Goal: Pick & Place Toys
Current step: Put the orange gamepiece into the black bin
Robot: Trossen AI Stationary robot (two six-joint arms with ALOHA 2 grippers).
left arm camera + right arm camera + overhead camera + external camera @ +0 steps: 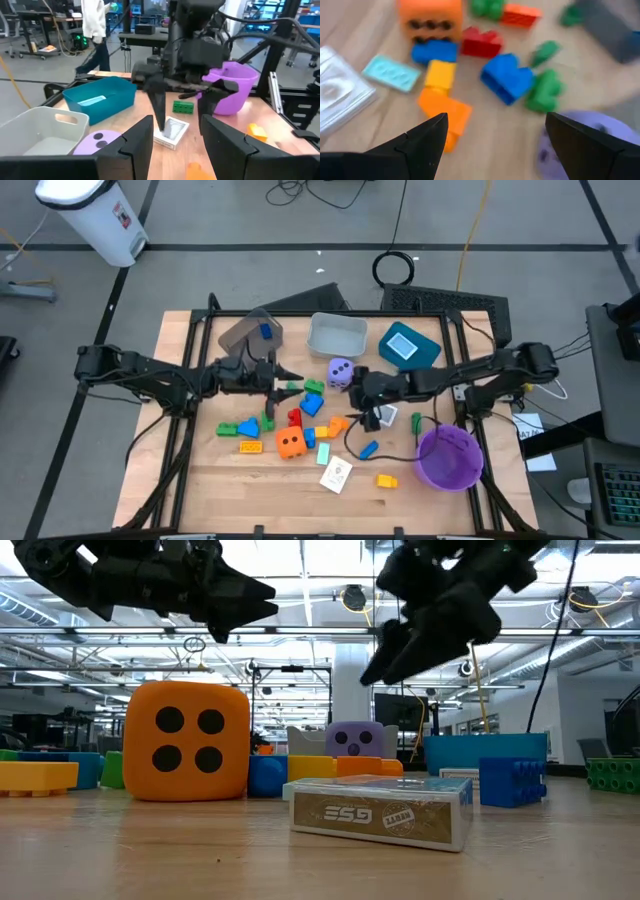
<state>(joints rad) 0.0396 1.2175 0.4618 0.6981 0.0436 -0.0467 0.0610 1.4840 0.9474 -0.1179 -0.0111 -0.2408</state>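
The toys lie scattered mid-table: small blocks in blue (506, 77), red (481, 42), yellow (440, 75), orange (442, 112) and green (545, 90), an orange die (291, 442), a purple die (340, 372) and a card pack (336, 474). My right gripper (352, 388) hangs open above the blocks next to the purple die, slanting down, nothing between its fingers (425, 140). My left gripper (290, 375) is held level above the toys' left side, pointing at the right gripper; it is open and empty (172, 145).
A brown-grey bin (250, 332), a pale grey bin (337, 335) and a teal bin (410, 345) stand along the far side. A purple bowl (448, 457) sits near right. A person walks in the room beyond (95, 30).
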